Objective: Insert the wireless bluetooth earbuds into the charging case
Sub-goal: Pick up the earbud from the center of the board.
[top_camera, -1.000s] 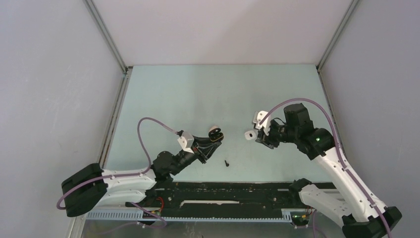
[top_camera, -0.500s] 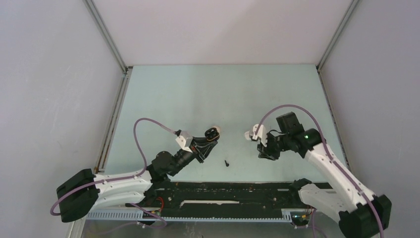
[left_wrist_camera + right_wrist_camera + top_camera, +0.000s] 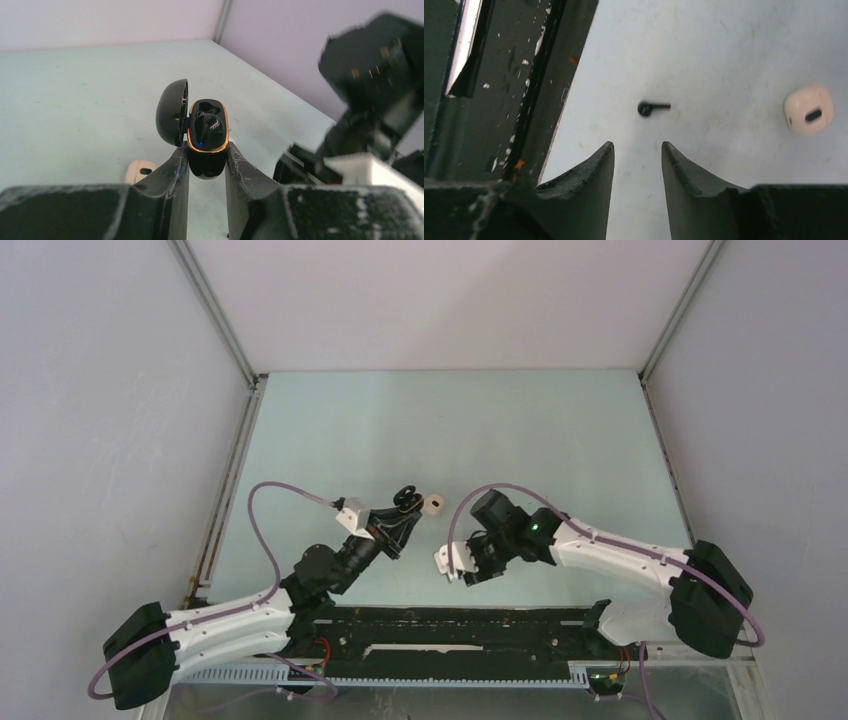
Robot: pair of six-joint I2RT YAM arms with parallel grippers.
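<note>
My left gripper (image 3: 206, 147) is shut on an open black charging case with a gold rim (image 3: 207, 131), its lid swung to the left. One black earbud (image 3: 207, 126) sits inside it by a blue light. In the top view the left gripper (image 3: 403, 505) holds this case (image 3: 405, 498) above the table. A second black earbud (image 3: 649, 107) lies on the table just ahead of my right gripper (image 3: 638, 146), which is open and empty. In the top view the right gripper (image 3: 466, 570) points down near the front rail and hides that earbud.
A pale rounded case (image 3: 434, 503) lies on the table just right of the held black case; it also shows in the right wrist view (image 3: 808, 116) and the left wrist view (image 3: 140, 171). The black front rail (image 3: 450, 625) runs close beside the right gripper.
The right arm has swung left and down, from mid-right of the table to over the loose black earbud. The left gripper, still holding the case, has shifted a little left, uncovering the pale case.
</note>
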